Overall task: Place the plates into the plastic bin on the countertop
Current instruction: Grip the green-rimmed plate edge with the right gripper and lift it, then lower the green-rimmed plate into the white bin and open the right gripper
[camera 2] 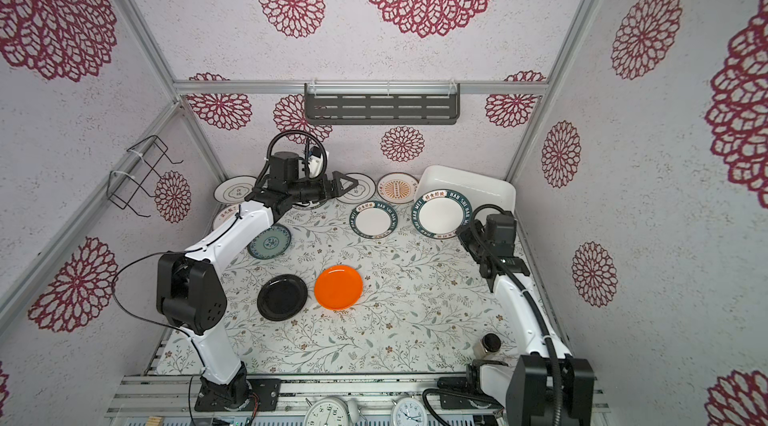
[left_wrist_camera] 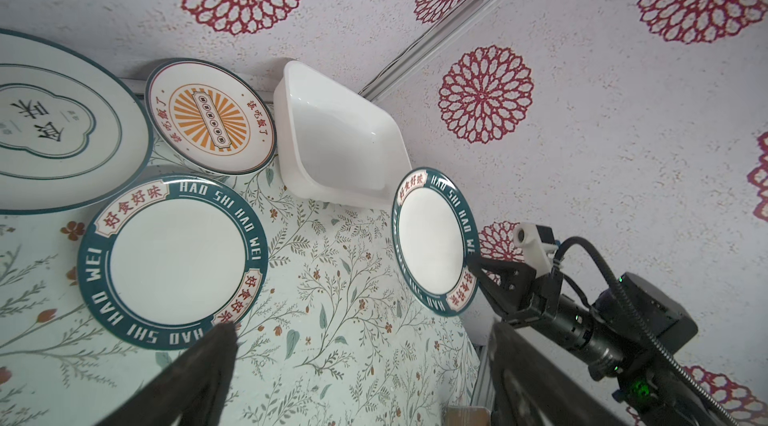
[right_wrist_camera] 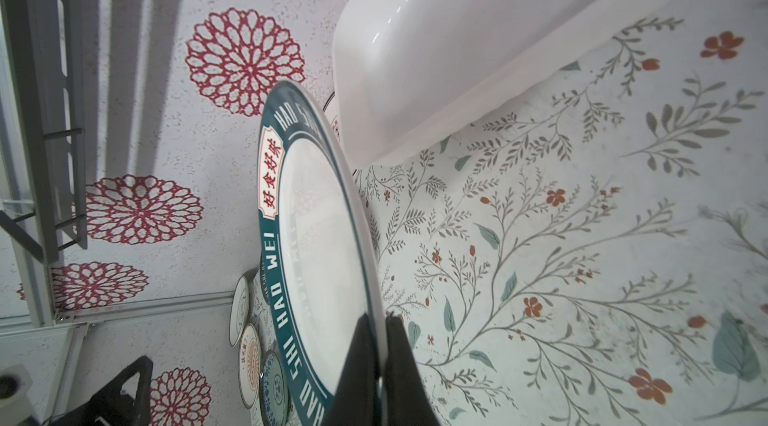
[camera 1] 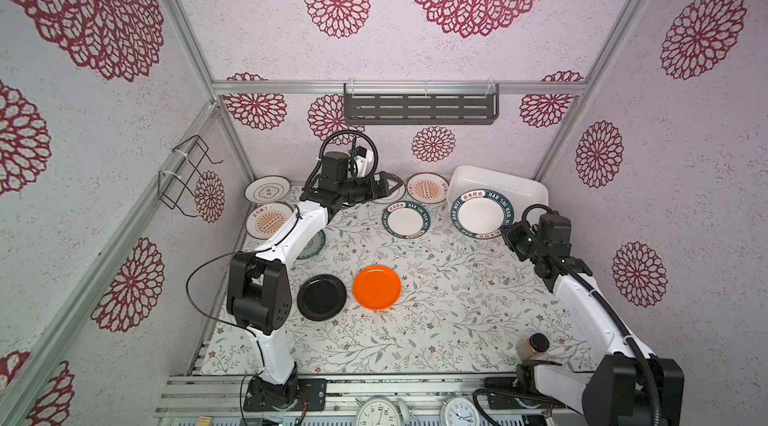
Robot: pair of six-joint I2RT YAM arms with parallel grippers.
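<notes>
The right claw [right_wrist_camera: 376, 320] is clenched on the rim of a green-rimmed plate [camera 1: 482, 214], held tilted on edge just in front of the plastic bin [camera 1: 498, 182], which sits at the back of the bench [camera 1: 457, 299]. Whether the plate touches the bin's wall cannot be told. The left claw [camera 1: 392, 189] hovers with fingers spread and nothing between them, to the bin's left. Between that claw and the bin, a sunburst plate [camera 1: 427, 188] rests just beside the bin's end, and a second green-rimmed plate [camera 1: 406, 220] lies flat near it. An orange plate [camera 1: 377, 287] and a black plate [camera 1: 321, 297] lie side by side, well apart from the bin.
</notes>
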